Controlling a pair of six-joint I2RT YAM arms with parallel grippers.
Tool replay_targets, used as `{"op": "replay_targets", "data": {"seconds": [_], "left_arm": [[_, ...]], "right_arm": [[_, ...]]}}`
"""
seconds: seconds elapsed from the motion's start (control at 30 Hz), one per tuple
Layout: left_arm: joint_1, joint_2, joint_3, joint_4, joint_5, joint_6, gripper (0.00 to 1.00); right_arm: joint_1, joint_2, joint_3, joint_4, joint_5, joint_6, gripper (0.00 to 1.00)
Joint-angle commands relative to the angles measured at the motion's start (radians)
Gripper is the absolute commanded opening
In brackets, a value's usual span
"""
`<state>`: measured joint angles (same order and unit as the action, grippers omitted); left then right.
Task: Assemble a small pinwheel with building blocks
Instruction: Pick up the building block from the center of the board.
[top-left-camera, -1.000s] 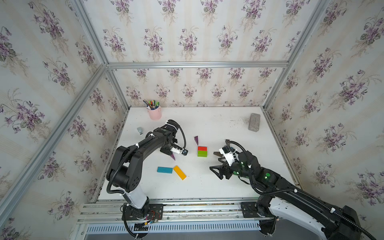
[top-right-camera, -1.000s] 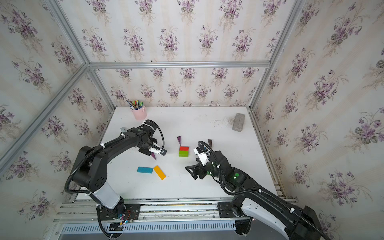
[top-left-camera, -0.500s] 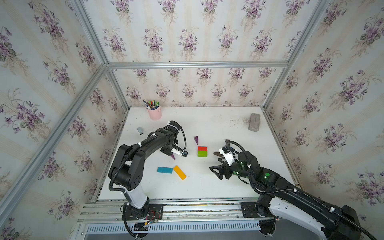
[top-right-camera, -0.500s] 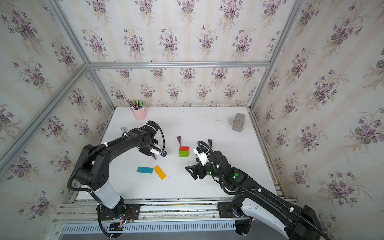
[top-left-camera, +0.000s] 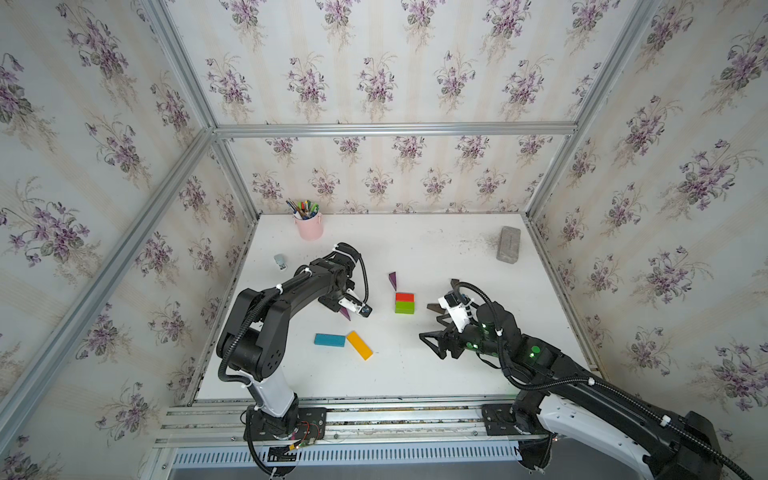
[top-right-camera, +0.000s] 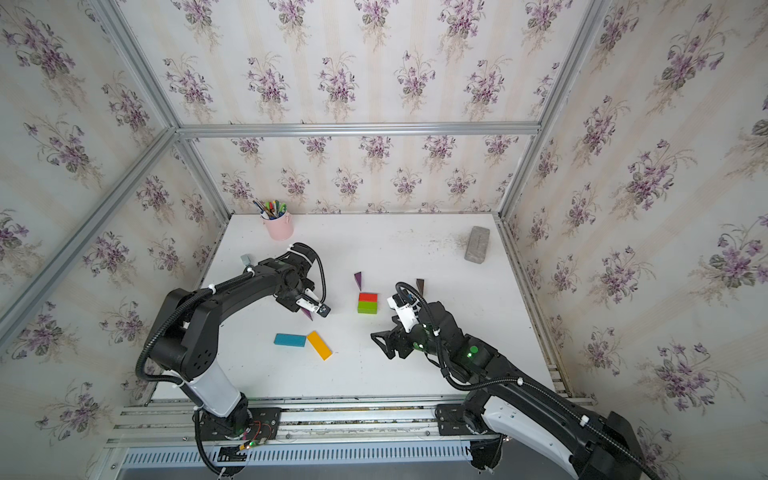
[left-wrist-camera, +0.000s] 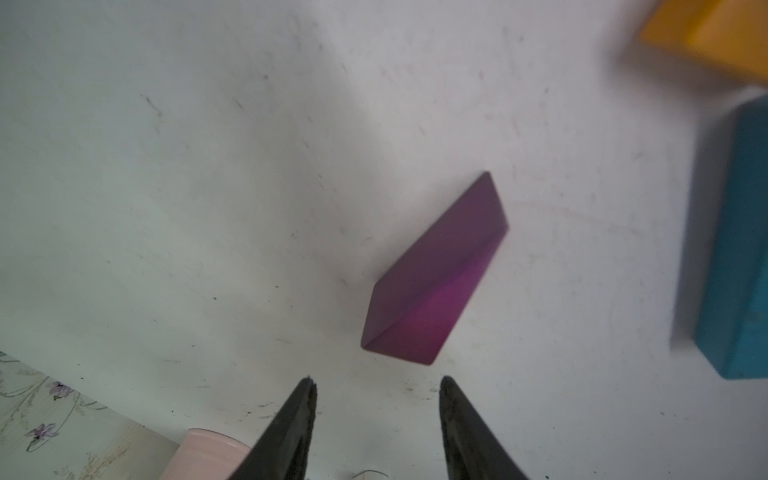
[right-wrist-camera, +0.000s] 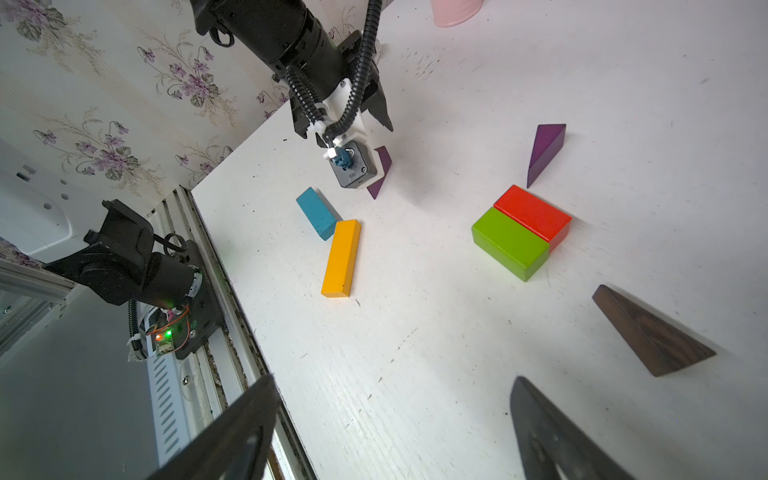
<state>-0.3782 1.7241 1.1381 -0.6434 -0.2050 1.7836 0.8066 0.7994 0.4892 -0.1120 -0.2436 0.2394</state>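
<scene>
The white table (top-left-camera: 415, 374) carries everything. The left arm (top-left-camera: 270, 307) reaches over it with the left gripper (left-wrist-camera: 376, 384) pointing down, its jaws partly apart and empty. The right arm (top-left-camera: 540, 361) sits low, and the right gripper (right-wrist-camera: 392, 379) is spread wide with nothing between its fingers. A grey slab (top-left-camera: 508, 244) lies far beyond the right gripper by the back corner, and a pink pen cup (top-left-camera: 309, 226) stands behind the left gripper near the back wall. Between the two grippers, somewhat nearer the right one, the green block (top-left-camera: 404, 307) and red block (top-left-camera: 404, 296) lie side by side and touching, forming the pinwheel's centre. A yellow bar (top-left-camera: 360, 345) and a blue bar (top-left-camera: 329, 339) lie just past the left gripper towards the front edge, meeting at a corner. One brown wedge (right-wrist-camera: 652, 332) lies flat just ahead of the right gripper's fingers. A second brown wedge (top-right-camera: 420, 286) sits behind that gripper's wrist. One purple wedge (left-wrist-camera: 432, 270) lies on the table just in front of the left gripper's tips, untouched. A second purple wedge (top-left-camera: 392, 281) rests just beside the red block's far corner.
</scene>
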Motion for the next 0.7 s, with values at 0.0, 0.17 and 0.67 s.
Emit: {"op": "replay_targets", "data": {"seconds": [0.0,0.17,0.67], "left_arm": [[0.006,-0.011,0.005,0.008,-0.007,0.143,0.5],[0.006,-0.014,-0.009,0.008,0.02,0.179,0.51],[-0.002,-0.001,-0.052,0.028,0.042,0.24,0.5]], "right_arm": [[0.002,0.003,0.005,0.008,0.008,-0.002,0.88],[0.002,0.005,0.005,0.007,0.006,-0.002,0.88],[0.002,-0.002,0.005,0.006,0.006,-0.002,0.88]]}}
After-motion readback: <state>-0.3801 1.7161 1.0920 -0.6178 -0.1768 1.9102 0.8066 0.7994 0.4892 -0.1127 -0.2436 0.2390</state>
